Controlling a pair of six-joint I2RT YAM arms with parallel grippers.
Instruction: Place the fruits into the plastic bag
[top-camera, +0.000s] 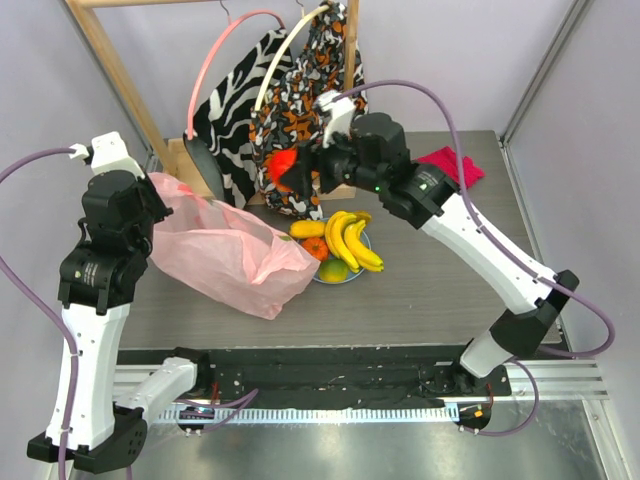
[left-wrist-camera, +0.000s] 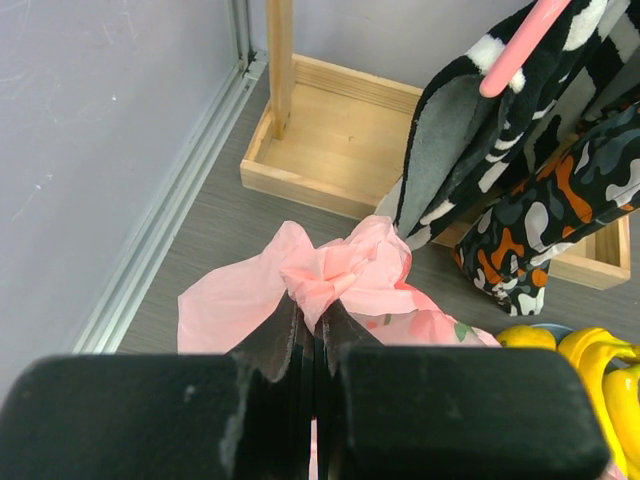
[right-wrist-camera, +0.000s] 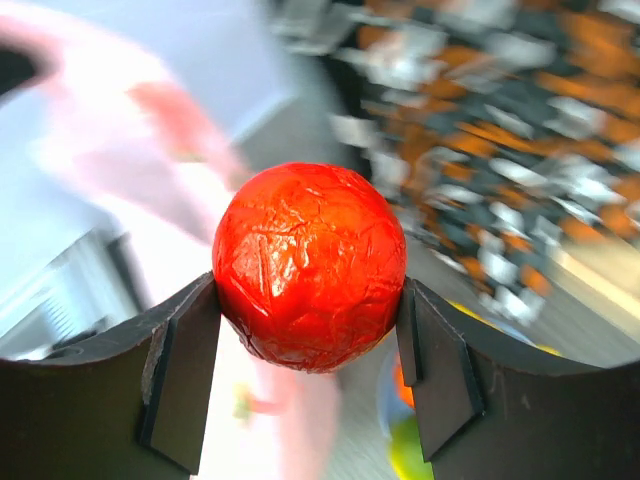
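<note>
Plainly, lilac walls (top-camera: 40, 80) flank a grey table (top-camera: 420, 300) holding the plastic bag (top-camera: 220, 255).

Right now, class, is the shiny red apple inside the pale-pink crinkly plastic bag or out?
Out: the shiny red apple is clamped in the right gripper, jaws either side, apart from the pale-pink plastic bag.

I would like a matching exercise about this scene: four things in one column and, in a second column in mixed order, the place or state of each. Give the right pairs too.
Column one:
1. red apple
2. plastic bag
3. bananas
4. red cloth

Column two:
a. lying on the blue plate
b. lying near the far right corner of the table
c. held in the right gripper, above the table
d. pinched by the shut left gripper

Pairs: 1-c, 2-d, 3-a, 4-b.
</note>
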